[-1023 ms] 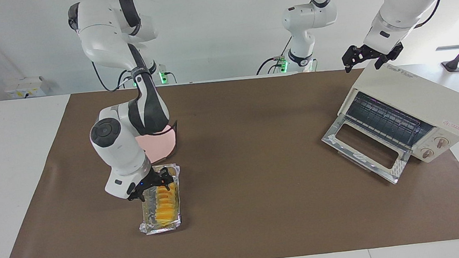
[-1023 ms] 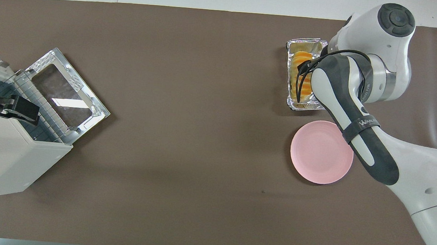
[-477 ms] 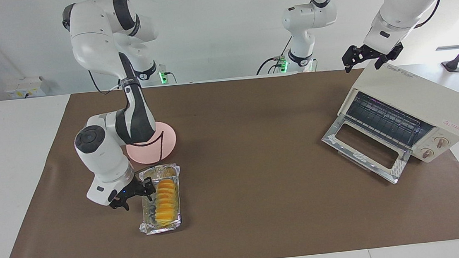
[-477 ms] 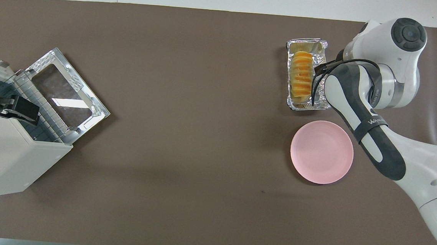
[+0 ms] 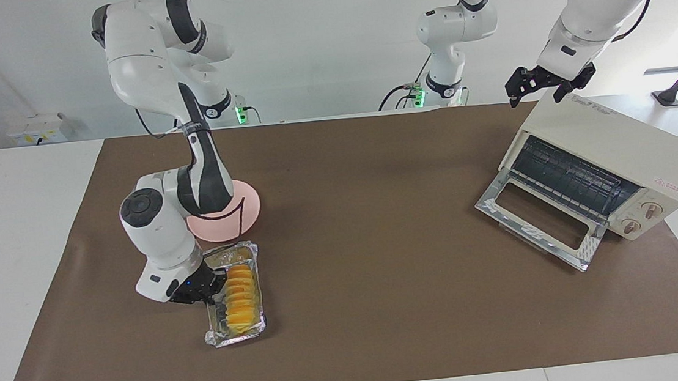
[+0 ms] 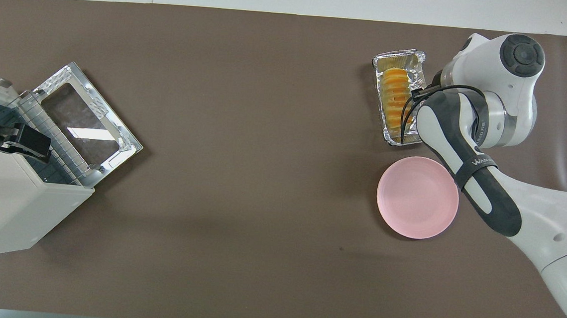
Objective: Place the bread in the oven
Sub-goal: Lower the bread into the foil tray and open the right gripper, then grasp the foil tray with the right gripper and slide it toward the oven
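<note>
The bread [image 5: 240, 300] lay in its foil tray [image 5: 236, 333], lower left of the facing frame, the right hand [image 5: 206, 288] clamped on the tray's edge. The left hand [image 5: 541, 84], fingers apart, waited over the oven [image 5: 618, 154] at upper right. Brown covering [image 5: 368, 243] spread across the surface.

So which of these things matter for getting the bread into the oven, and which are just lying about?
In the job:
- bread, in the foil tray
- oven, door open
- right pincer, shut on the tray's rim
- left pincer, waiting over the oven

Lying about:
- pink plate

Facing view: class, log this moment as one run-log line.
right pincer: shut on foil tray rim | bread: in tray | left pincer: open over oven | oven door: open
</note>
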